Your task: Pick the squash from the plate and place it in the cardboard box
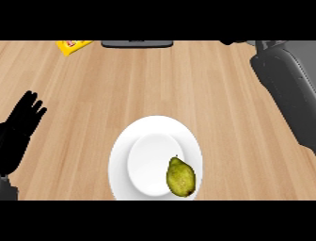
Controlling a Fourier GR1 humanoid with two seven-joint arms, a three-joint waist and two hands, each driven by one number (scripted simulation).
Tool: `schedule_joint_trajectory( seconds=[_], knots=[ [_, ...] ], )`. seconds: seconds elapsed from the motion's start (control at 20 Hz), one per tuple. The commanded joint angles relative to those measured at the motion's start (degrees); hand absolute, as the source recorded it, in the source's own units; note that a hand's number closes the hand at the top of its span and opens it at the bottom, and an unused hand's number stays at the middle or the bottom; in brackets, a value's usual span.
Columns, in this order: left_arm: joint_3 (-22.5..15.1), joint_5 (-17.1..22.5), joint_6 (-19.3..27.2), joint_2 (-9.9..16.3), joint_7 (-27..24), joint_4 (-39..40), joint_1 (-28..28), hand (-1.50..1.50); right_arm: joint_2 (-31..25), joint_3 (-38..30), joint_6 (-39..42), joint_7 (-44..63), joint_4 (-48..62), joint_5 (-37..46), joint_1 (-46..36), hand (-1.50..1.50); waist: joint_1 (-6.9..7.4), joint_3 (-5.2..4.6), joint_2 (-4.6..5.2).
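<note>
A yellow-green squash lies on the lower right part of a white plate near the counter's front edge. My left hand rests at the left edge, open with fingers straight up, well apart from the plate. My right forearm runs up the right side to the far edge. Only a small black part of the right hand shows at the top, far from the squash. No cardboard box is in view.
A yellow packet lies at the far left of the wooden counter. A dark grey flat object sits at the far edge in the middle.
</note>
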Motion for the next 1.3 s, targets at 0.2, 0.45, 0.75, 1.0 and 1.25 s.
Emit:
schedule_joint_trajectory(
  seconds=[0.2, 0.45, 0.75, 1.0, 1.25],
  knots=[
    [-0.06, 0.67, -0.64, 0.23, 0.84, 0.06, -1.1, 0.0, -5.71, -6.08, 0.11, 2.42, 0.0, 4.26, -1.19, 1.5, 0.57, 0.02, 0.28],
    [0.37, 1.56, 0.1, 1.45, 5.73, -3.82, -1.77, 0.0, -9.65, -7.8, 4.78, -1.9, -0.24, 3.86, 2.27, 1.5, 0.47, 0.04, 0.22],
    [-0.59, 0.35, -1.2, -0.49, 0.43, -2.88, 1.5, 0.0, -12.22, -11.87, -4.01, -13.56, 8.34, 4.93, 4.41, 1.5, 1.03, 0.03, 0.43],
    [-0.41, -1.11, 0.02, -0.33, -0.63, 2.76, -3.05, 0.0, -12.61, -15.59, -9.9, -21.44, 18.54, 3.93, 4.49, 1.5, 1.3, 0.05, 0.71],
    [-0.27, 0.43, 0.04, -0.07, 2.98, -2.95, -1.31, 0.0, -10.48, -17.51, -11.51, -23.73, 20.45, 2.93, 6.04, 1.5, 1.17, 0.05, 0.45]
  ],
)
